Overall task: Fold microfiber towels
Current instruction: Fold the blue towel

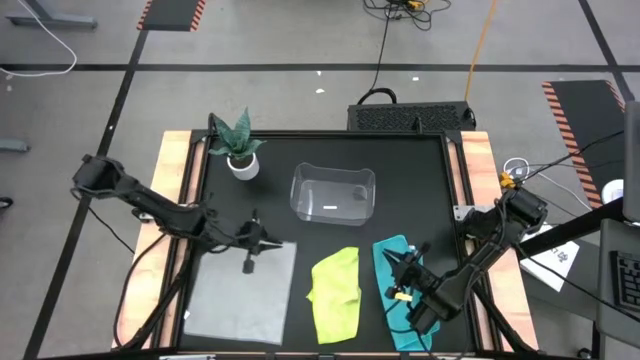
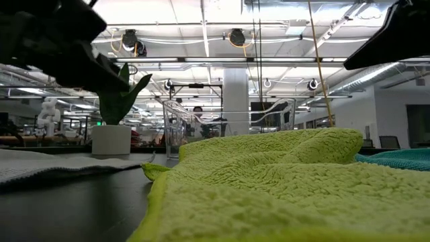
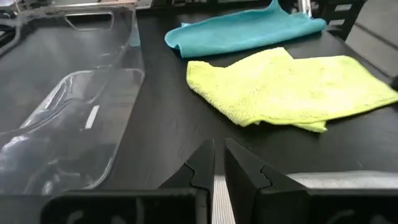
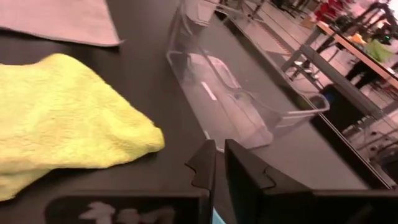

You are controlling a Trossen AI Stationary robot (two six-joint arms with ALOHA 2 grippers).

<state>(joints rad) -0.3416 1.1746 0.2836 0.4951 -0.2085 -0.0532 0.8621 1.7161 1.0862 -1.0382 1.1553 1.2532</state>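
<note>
Black table (image 1: 270, 190) in open lab. Three towels along near edge: grey towel (image 1: 240, 295) at 7 o'clock, yellow-green towel (image 1: 337, 290) at 6, teal towel (image 1: 395, 275) at 5. Left gripper (image 1: 250, 262), jaws closed, at grey towel's far edge, holding nothing. Right gripper (image 1: 400, 292) over teal towel, jaws nearly shut; grip unclear.

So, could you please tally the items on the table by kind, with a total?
Microfiber towels: 3 (grey towel, yellow-green towel, teal towel)
Clear plastic bin: 1
Potted plant: 1
Total: 5
</note>
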